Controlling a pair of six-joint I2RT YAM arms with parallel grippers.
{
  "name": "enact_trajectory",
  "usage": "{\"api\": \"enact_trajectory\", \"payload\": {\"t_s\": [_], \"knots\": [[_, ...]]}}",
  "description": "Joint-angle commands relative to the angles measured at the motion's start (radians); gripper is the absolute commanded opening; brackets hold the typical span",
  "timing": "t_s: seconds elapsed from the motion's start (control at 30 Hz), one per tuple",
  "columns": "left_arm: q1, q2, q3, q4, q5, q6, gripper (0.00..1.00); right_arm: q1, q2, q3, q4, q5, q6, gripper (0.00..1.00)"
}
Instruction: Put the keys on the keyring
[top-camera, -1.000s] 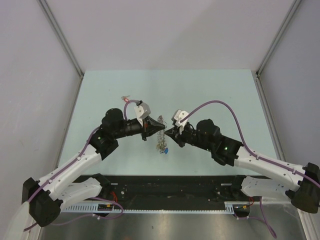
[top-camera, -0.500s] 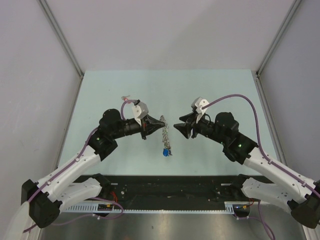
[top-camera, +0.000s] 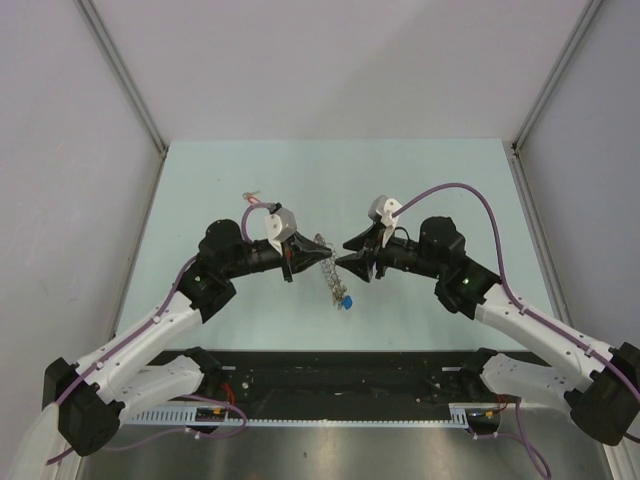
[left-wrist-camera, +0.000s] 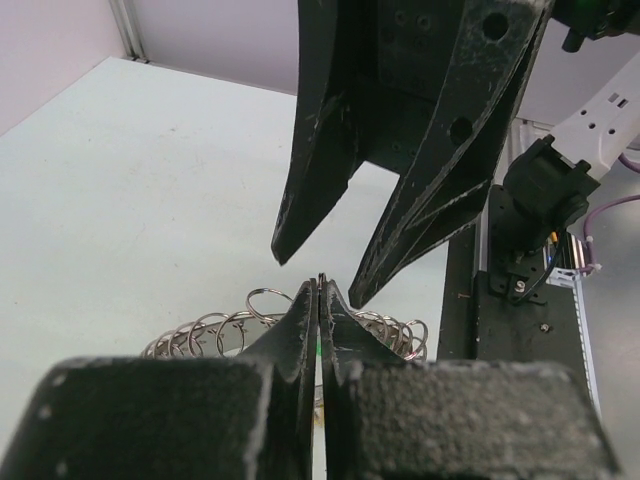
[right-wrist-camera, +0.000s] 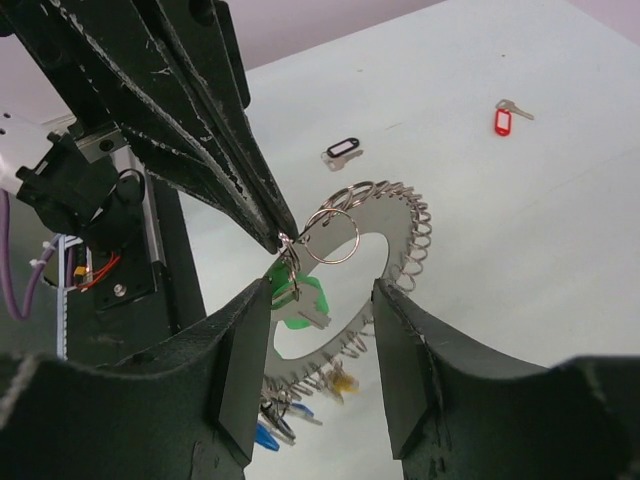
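Note:
My left gripper (top-camera: 305, 256) is shut on the rim of the keyring (top-camera: 329, 271), a flat silvery hoop edged with small split rings, and holds it hanging above the table. In the right wrist view the hoop (right-wrist-camera: 392, 225) hangs from the left fingertips (right-wrist-camera: 278, 232), with a green-tagged key (right-wrist-camera: 296, 300) just below them and blue (right-wrist-camera: 262, 436) and yellow (right-wrist-camera: 343, 380) tagged keys at its bottom. My right gripper (right-wrist-camera: 320, 292) is open, its jaws either side of the hoop without touching. A red-tagged key (right-wrist-camera: 503, 120) lies on the table.
A small black oval tag (right-wrist-camera: 342, 150) lies on the table beyond the hoop. The red-tagged key (top-camera: 252, 198) sits behind my left arm. The black base rail (right-wrist-camera: 130, 250) runs along the near table edge. In the left wrist view the right fingers (left-wrist-camera: 320, 150) face mine closely.
My right gripper, which had pulled back to the right half a second ago, has come back in to the hanging keyring. The left gripper keeps its hold; the hoop has swung slightly.

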Motion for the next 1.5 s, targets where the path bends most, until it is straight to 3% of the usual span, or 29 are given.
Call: {"api": "enact_trajectory", "payload": {"t_s": [0.0,0.17,0.23,0.4,0.57,0.8,1.0,1.33,1.47], "knots": [[-0.001,-0.011,0.005,0.1,0.028,-0.012,0.0,0.0,0.018,0.005,0.073,-0.072,-0.005,0.49],[0.0,-0.016,0.004,0.106,0.027,-0.015,0.0,-0.003,0.049,0.005,0.067,-0.084,-0.012,0.43],[-0.001,-0.014,0.002,0.106,0.025,-0.017,0.0,-0.001,0.052,0.005,0.069,-0.087,-0.012,0.35],[-0.001,-0.016,-0.001,0.114,0.019,-0.023,0.01,-0.001,0.046,0.003,0.073,-0.095,-0.012,0.0],[0.0,-0.023,-0.003,0.095,-0.018,-0.017,0.02,-0.001,0.027,0.032,0.007,-0.103,-0.083,0.0],[0.002,-0.048,0.045,-0.027,-0.039,0.081,0.33,-0.001,0.015,0.097,-0.097,-0.092,-0.202,0.0],[0.003,-0.013,0.119,-0.152,0.046,0.184,0.49,0.008,0.027,0.15,-0.235,-0.095,-0.293,0.0],[0.003,0.113,0.206,-0.339,0.143,0.238,0.49,0.036,0.035,0.175,-0.28,-0.043,-0.328,0.0],[0.0,0.149,0.232,-0.392,0.171,0.262,0.43,0.037,0.034,0.178,-0.28,-0.044,-0.335,0.0]]}}
